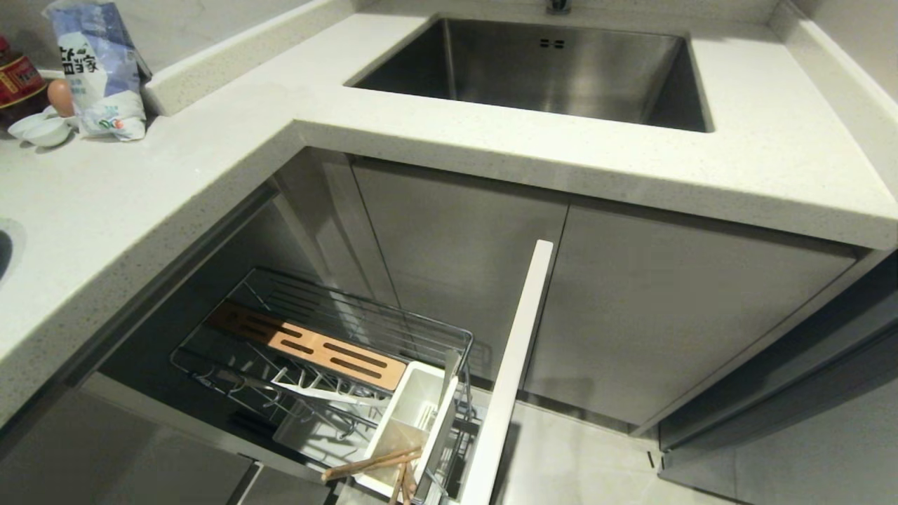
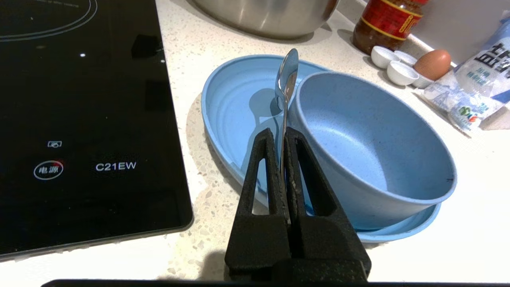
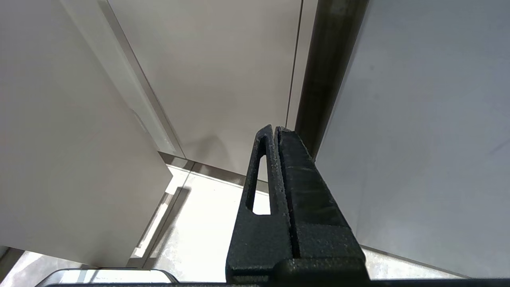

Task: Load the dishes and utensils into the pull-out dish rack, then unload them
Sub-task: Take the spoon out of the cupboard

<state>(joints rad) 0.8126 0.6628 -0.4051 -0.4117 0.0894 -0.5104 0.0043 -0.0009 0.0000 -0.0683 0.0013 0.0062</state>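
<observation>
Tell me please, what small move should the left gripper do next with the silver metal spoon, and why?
Probably lower the silver metal spoon onto the pale-blue oval plate and open. The left gripper is shut on its handle above the plate, beside the pale-blue round bowl, so unloading seems under way.

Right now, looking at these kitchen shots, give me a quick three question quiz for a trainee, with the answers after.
1. True or false: the left gripper is shut on the spoon.
2. Where does the bowl sit? A) in the sink B) on the plate C) in the pull-out dish rack
3. Fill in: in the head view, the chopsticks lie in the white ____ of the pull-out dish rack.

Key
1. True; the spoon stands between its closed fingers, over the plate.
2. B; it rests on the plate, on the counter beside the cooktop.
3. Utensil caddy.
</observation>
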